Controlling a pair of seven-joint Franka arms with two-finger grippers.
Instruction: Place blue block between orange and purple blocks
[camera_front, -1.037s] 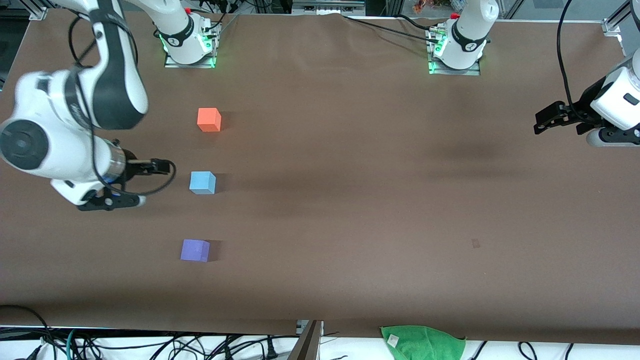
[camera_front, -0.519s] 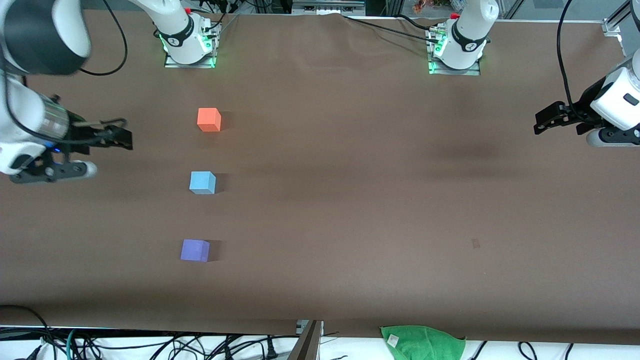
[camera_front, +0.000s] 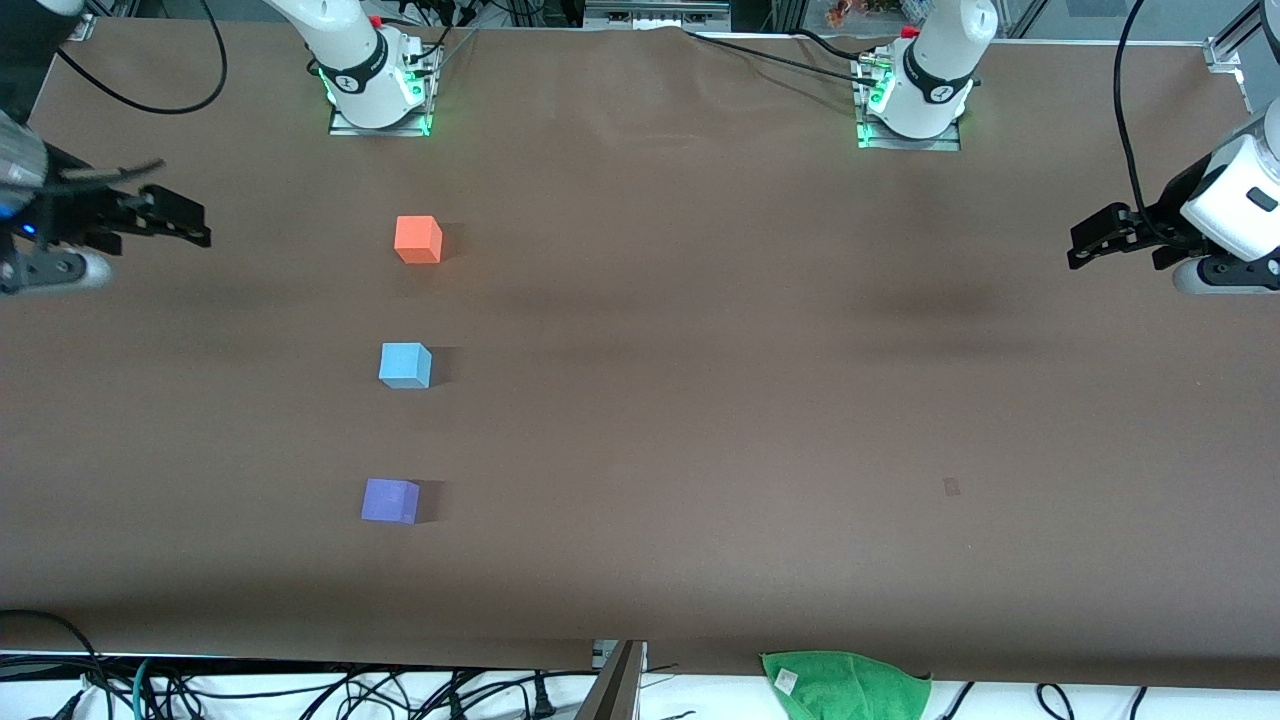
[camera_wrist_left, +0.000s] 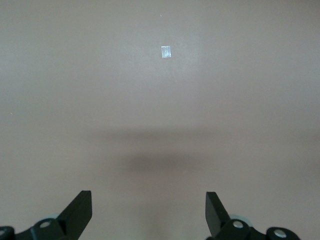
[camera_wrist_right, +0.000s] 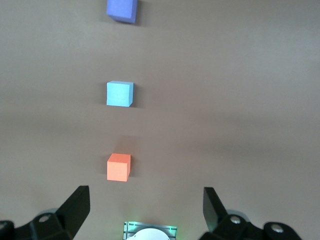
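The blue block (camera_front: 405, 365) is seen resting on the brown counter (camera_front: 700, 400), between the orange block (camera_front: 418, 239) and the purple block (camera_front: 389, 500). The three cubes are laid in one row toward the right arm's end of the counter, each well apart from the next: the orange block is farthest from the front camera, the purple block nearest to it. None of them is touched by anything.

The right tool (camera_front: 185, 225) is held in the air over the counter's edge at the right arm's end, well apart from the row of blocks. Its fingers are spread wide and nothing is gripped; in the right wrist view all three cubes are seen past the parted fingertips (camera_wrist_right: 80, 205).

The left tool (camera_front: 1090, 240) is held over the left arm's end of the counter, where that arm waits. Its fingers (camera_wrist_left: 82, 207) are likewise released, with only bare counter and a small pale mark (camera_wrist_left: 166, 51) seen between them.

A green cloth (camera_front: 845, 685) is seen lying at the counter's near edge.
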